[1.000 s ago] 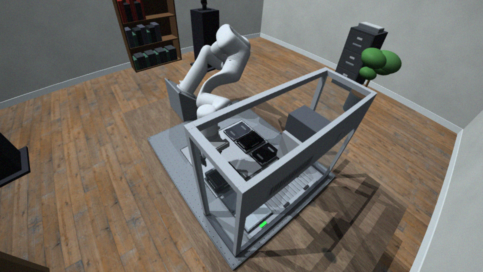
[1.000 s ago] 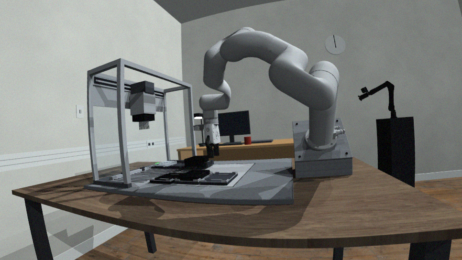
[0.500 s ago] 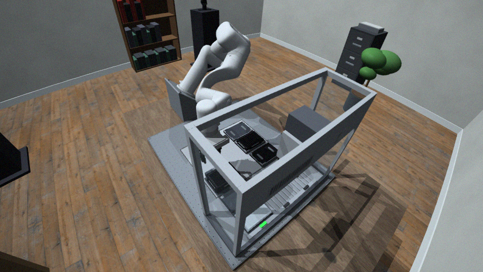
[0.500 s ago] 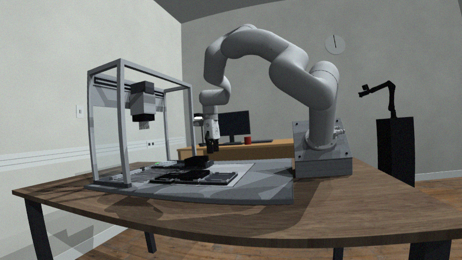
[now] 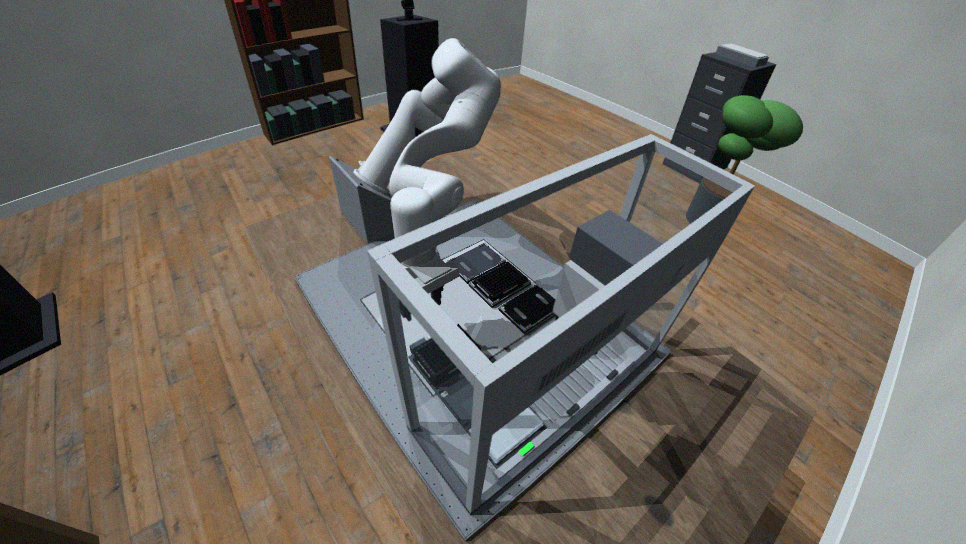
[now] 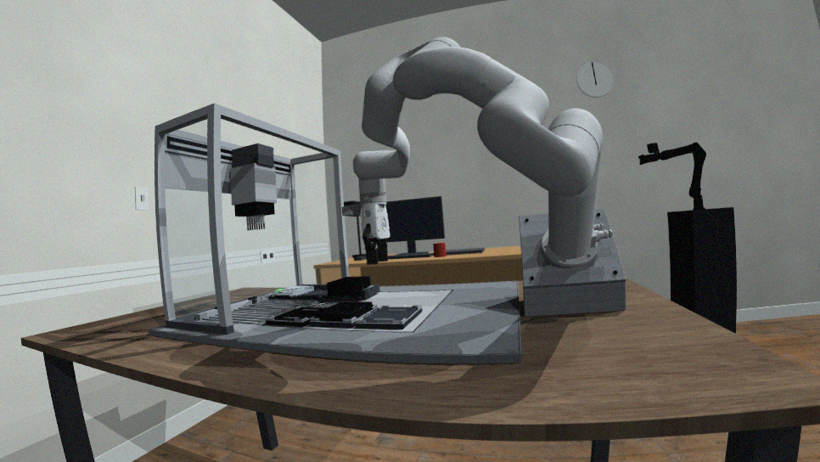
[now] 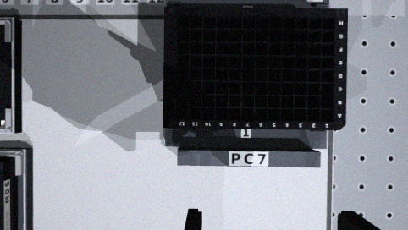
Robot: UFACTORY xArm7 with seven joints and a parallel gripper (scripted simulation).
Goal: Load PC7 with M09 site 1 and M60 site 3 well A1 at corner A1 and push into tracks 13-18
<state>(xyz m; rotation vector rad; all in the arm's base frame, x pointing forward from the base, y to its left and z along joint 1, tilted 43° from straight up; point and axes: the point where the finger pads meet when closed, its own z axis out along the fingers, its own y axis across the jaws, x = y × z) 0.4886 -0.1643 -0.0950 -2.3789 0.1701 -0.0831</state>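
Observation:
The carrier PC7 (image 7: 249, 159) lies with its labelled handle toward me, to the right of the track number 12 on the apron. The dark deep-well block M09 (image 7: 254, 68) sits flat on site 1, next to the handle, with row A and column 1 at its near right corner. My gripper (image 7: 272, 221) is open and empty, well above the apron just short of the handle; it also shows in the exterior view (image 6: 373, 252). M06 (image 7: 6, 196) sits in its nest at the left. The green lamp (image 5: 525, 448) behind the rails is lit. Sites 2 and 3 are hidden.
The instrument's grey frame (image 5: 561, 270) stands over the rails, with a pipetting head (image 6: 252, 183) hanging inside. The row of nests (image 5: 503, 282) lies beside the apron. A perforated baseplate (image 7: 372, 106) runs along the carrier's right side.

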